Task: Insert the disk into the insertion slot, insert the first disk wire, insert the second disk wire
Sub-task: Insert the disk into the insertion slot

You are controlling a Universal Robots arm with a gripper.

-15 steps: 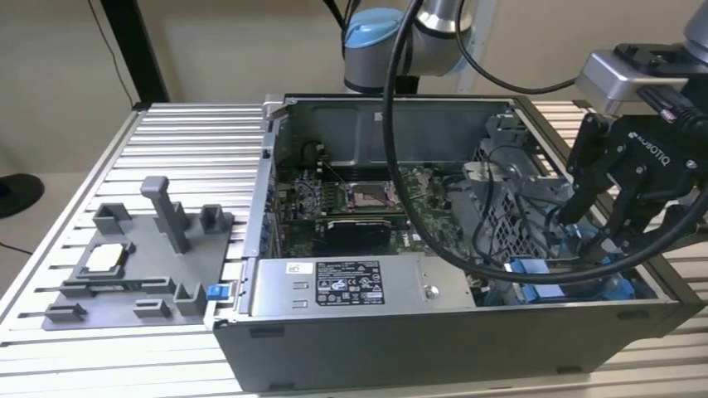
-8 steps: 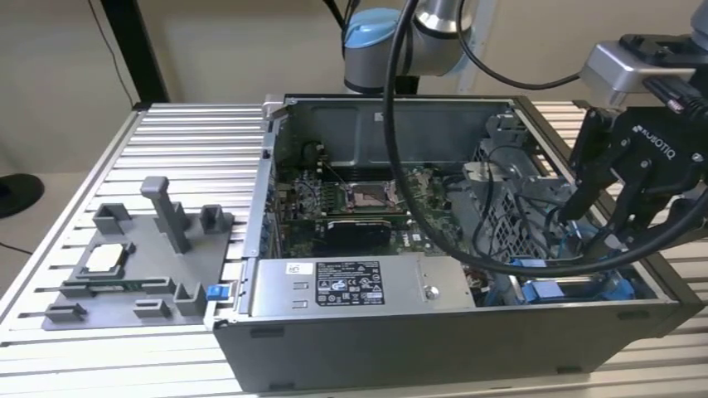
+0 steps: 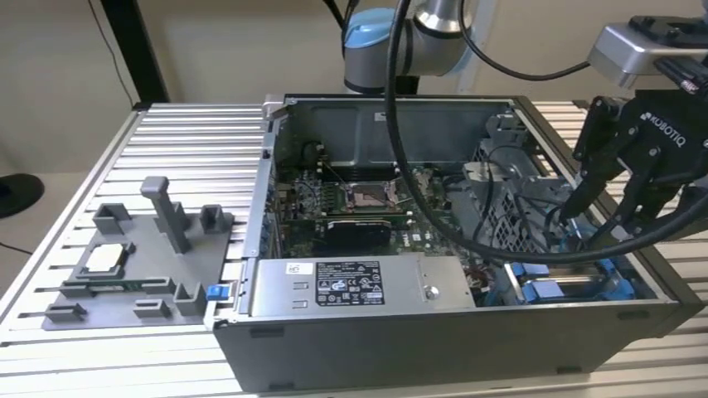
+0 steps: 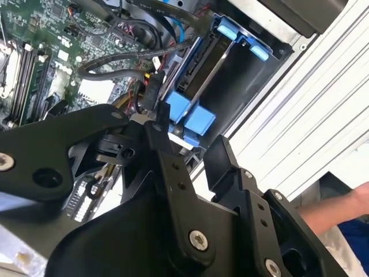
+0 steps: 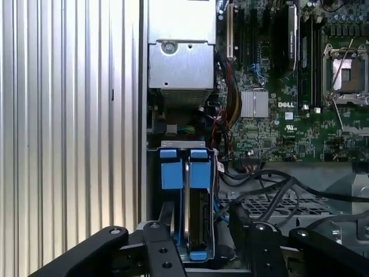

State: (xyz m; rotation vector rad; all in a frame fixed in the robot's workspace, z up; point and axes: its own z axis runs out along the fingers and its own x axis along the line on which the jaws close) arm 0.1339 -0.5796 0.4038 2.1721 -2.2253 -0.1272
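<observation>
1. Ribbed aluminium counter (image 3: 166, 133) runs under the whole scene. An open computer case (image 3: 443, 348) sits on it, with a grey fixture (image 3: 144, 265) out on the slats toward the exterior view's left.
2. Deep inside the case lies the green motherboard (image 3: 354, 199), and the labelled power supply box (image 3: 354, 286) runs along the near edge.
3. Over on the exterior view's right, the arm (image 3: 387, 41) reaches across the case. The hand (image 3: 599, 222) hangs above the corner with the bright blue fittings.
4. That corner is the insertion slot (image 3: 575, 286), a grey bay just beside the power supply box.
5. Now the disk (image 5: 199, 225): it stands on edge inside the slot, with its blue carrier tabs (image 5: 183, 173) at the end facing the power supply box.
6. In the second wrist view the disk (image 4: 203, 63) sits against one side of the slot (image 4: 248, 86), with a dark gap beside it.
7. The hand (image 5: 202, 210) is spread wide with nothing between its fingers (image 5: 166, 214). In the first wrist view the slot sits between the two tips.
8. Black cables (image 4: 115, 63) snake off the motherboard to a dark connector (image 4: 151, 92) just beside the blue tabs. I can't tell whether it is seated in the disk.
9. A person's hand (image 4: 351, 202) shows at the edge of the second wrist view, beyond the case.
</observation>
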